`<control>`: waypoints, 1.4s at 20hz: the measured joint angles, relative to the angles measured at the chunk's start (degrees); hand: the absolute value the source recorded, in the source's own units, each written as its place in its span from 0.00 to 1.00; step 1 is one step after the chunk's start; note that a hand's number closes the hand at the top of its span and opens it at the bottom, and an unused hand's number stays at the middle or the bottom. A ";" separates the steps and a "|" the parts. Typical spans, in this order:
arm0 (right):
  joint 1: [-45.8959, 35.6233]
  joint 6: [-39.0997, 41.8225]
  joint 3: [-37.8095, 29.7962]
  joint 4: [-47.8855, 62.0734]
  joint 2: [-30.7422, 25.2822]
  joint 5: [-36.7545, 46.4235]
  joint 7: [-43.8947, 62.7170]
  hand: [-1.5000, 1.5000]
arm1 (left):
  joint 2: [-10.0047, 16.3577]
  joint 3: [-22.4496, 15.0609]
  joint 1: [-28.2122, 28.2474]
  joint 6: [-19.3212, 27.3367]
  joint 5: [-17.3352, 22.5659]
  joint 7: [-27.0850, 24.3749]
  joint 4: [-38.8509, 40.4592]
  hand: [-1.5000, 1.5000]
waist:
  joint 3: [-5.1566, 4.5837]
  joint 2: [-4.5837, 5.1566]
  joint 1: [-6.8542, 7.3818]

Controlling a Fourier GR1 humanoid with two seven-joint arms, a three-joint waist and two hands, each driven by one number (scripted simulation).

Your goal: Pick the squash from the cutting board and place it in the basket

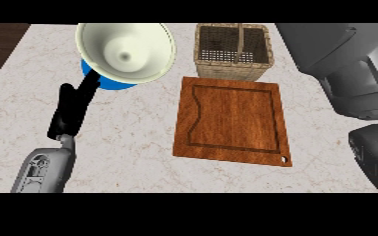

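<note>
Squash check: I can't see it. The cutting board [232, 122] is bare. The basket [229, 71] sits just past the board's far edge and shows only dark mesh and its handle from up here, nothing I'd call a squash. So I can't give a long axis either.

The right forearm [332, 50] fills the upper right, raised close to the camera and just beside the basket. The black bit at the right edge is probably the right hand [366, 152], but it's cropped, so I can't tell if it's grasping anything. My guess is the squash is either in that hand out of frame or down in the basket.

The left hand [70, 110] rests released, fingers up, on the left of the bench [133, 135], below the white bowl [125, 52] over a blue plate [111, 83], well apart from board and basket. The right arm is nearer, so the next move is its job.
</note>
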 measured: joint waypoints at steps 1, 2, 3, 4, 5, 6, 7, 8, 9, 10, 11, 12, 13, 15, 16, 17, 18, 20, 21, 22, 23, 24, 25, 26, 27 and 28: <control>0.55 -1.00 -0.83 -0.03 0.12 -0.64 0.27 0.00 | 0.24 0.36 -0.60 -0.03 0.18 0.53 -0.13 0.50 | 0.00 0.01 0.02; 1.63 -2.13 -1.50 -0.40 0.30 -1.24 0.15 0.00 | 0.49 0.69 -0.53 -0.34 0.53 0.62 -0.24 0.50 | 0.01 -0.04 -0.06; 2.06 -2.90 -2.13 -0.78 0.35 -1.79 0.12 0.00 | 0.55 0.71 -0.40 -0.47 0.57 0.72 -0.43 0.50 | 0.02 -0.04 -0.07; 2.49 -3.38 -2.59 -1.28 0.52 -2.27 0.06 0.00 | 0.28 0.74 -0.27 -0.29 0.43 -0.09 0.42 0.50 | 0.02 -0.07 -0.21; 3.22 -4.26 -2.86 -2.23 0.85 -2.61 0.06 0.00 | 0.24 0.74 -0.01 -0.31 0.37 -0.42 0.64 0.50 | 0.02 -0.14 -0.38; 4.51 -5.62 -2.99 -2.86 0.96 -2.70 -0.41 0.00 | 0.42 0.66 0.62 -0.39 0.32 0.16 -0.53 0.50 | 0.01 -0.21 -0.35; 4.94 -6.33 -3.17 -3.29 0.76 -2.83 -0.98 0.00 | 0.64 1.03 0.49 -0.59 0.52 -0.27 -0.07 0.50 | 0.02 -0.17 -0.36; 5.31 -7.77 -3.30 -3.62 1.11 -2.84 -1.25 0.00 | 0.22 0.82 -0.54 -0.20 0.24 0.41 0.38 0.50 | 0.03 -0.12 -0.39; 5.84 -9.35 -3.39 -4.07 1.20 -2.77 -1.71 0.00 | 0.35 0.93 -1.05 -0.43 0.41 0.75 0.46 0.50 | 0.02 -0.10 -0.37; 6.46 -11.54 -3.31 -4.91 1.62 -2.53 -1.98 0.00 | 0.28 1.03 -0.96 -0.45 0.44 0.24 0.91 0.50 | 0.02 -0.10 -0.43; 6.79 -13.14 -3.42 -5.49 1.57 -2.44 -2.32 0.00 | -0.13 0.82 -1.16 -0.02 0.13 0.34 1.09 0.50 | 0.02 -0.09 -0.43; 7.24 -14.97 -3.48 -6.00 1.42 -2.22 -2.78 0.00 | -0.26 0.82 -1.24 0.09 0.06 0.10 1.24 0.50 | 0.01 -0.08 -0.41; 7.60 -16.89 -3.38 -6.54 1.47 -1.77 -2.57 0.00 | -0.30 0.86 -1.07 0.05 0.11 -0.14 1.33 0.50 | 0.01 -0.10 -0.41; 8.20 -19.93 -3.27 -7.90 0.27 -0.86 -2.43 0.00 | -0.36 0.59 -0.32 0.01 -0.06 -0.18 0.63 0.50 | 0.01 -0.20 -0.47; 8.71 -21.09 -3.12 -8.96 -0.27 -0.43 -2.25 0.00 | -0.37 0.67 -0.47 0.23 -0.13 0.29 0.36 0.50 | 0.02 -0.31 -0.70; 9.00 -22.12 -3.18 -9.69 -1.12 -0.08 -1.97 0.00 | -0.54 0.48 0.00 0.33 -0.16 0.93 -0.53 0.50 | 0.03 -0.38 -0.71; 8.95 -22.82 -3.13 -10.56 -1.50 0.38 -0.89 0.00 | -0.77 0.43 -0.31 0.55 -0.29 1.13 -0.24 0.50 | 0.04 -0.43 -0.93; 10.03 -23.59 -3.31 -13.10 -2.51 0.71 0.76 0.00 | -0.24 1.09 0.71 0.24 -0.04 0.03 0.31 0.50 | 0.03 -0.64 -1.45; 10.71 -23.34 -3.44 -14.65 -3.18 0.77 1.75 0.00 | 0.14 1.46 0.89 -0.06 0.29 0.37 0.01 0.50 | 0.03 -0.78 -1.71; 11.89 -23.53 -3.64 -16.61 -3.44 0.68 2.52 0.00 | 0.29 1.90 1.22 -0.08 0.48 -0.14 0.44 0.50 | 0.04 -0.93 -2.13; 12.76 -23.73 -4.10 -18.41 -4.03 0.49 3.18 0.00 | 0.49 2.13 1.25 -0.16 0.57 -0.16 0.51 0.50 | 0.05 -0.98 -2.34; 13.93 -23.61 -4.32 -20.54 -4.68 0.38 3.75 0.00 | 0.41 2.19 1.70 -0.17 0.61 -0.55 0.64 0.50 | 0.05 -1.08 -2.60; 15.55 -23.29 -4.49 -22.87 -5.17 0.18 4.36 0.00 | 0.64 2.36 2.10 -0.36 0.79 -0.28 0.10 0.50 | 0.06 -1.22 -2.84; 17.12 -22.77 -4.63 -25.30 -5.56 -0.07 5.08 0.00 | 0.45 2.32 2.08 -0.09 0.71 0.00 -0.23 0.50 | 0.07 -1.27 -3.02; 18.83 -22.23 -4.91 -27.87 -6.33 -0.50 5.48 0.00 | 0.57 2.44 2.33 -0.04 0.70 0.15 -0.44 0.50 | 0.08 -1.37 -3.30; 20.55 -21.03 -5.05 -30.56 -6.92 -1.04 6.13 0.00 | 0.56 2.41 2.69 -0.05 0.70 0.57 -0.85 0.50 | 0.10 -1.50 -3.58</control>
